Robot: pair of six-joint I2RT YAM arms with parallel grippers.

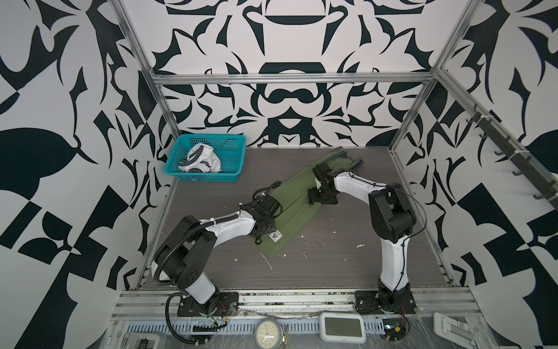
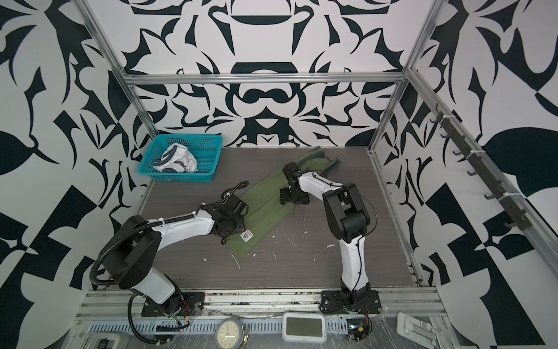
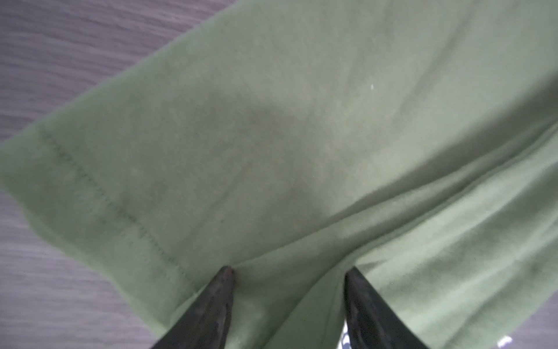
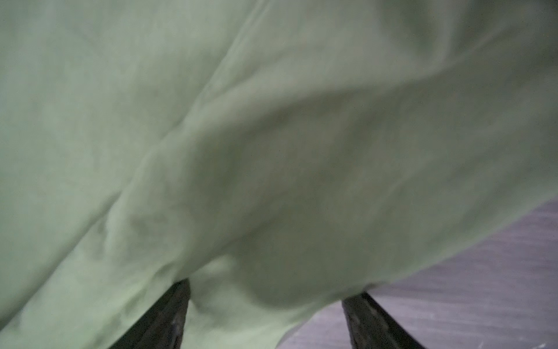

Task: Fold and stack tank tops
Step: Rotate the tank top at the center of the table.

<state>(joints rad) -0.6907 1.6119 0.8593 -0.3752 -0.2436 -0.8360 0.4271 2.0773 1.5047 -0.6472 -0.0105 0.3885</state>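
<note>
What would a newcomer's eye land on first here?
Bold black-and-white patterned walls surround everything. On the grey wood-grain table, an olive green cloth tank top lies as a diagonal strip, left gripper and right gripper both down on it, jaws apart. A crumpled white tank top sits in the teal plastic mesh basket at the far left corner.

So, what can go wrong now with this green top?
1. The left hand and right hand stand open over ridges of the green top; closing may catch only the upper layer, and the fold would open.
2. The top lies creased, so the next fold may come out uneven.
</note>
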